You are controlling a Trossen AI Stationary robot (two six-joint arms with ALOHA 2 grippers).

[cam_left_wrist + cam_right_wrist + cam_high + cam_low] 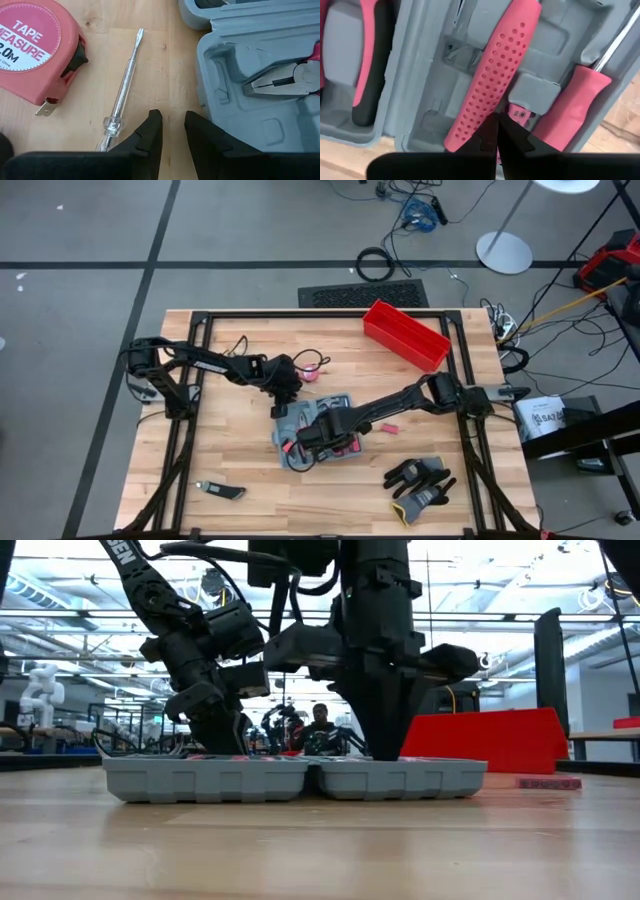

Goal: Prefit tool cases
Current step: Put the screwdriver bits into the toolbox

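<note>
- High view: the left tool (287, 383) is held narrowly parted and empty over the worktop (200, 450), beside a slim screwdriver (122, 97), likely next to be fitted.
- The tool case (322, 430) is laid open at mid-worktop.
- The right tool (305, 442) is pressed shut onto a pink handle (487, 85), apparently seating it.

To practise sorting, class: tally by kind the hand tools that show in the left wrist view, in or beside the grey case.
tape measure: 1
screwdriver: 1
pliers: 1
Total: 3
</note>
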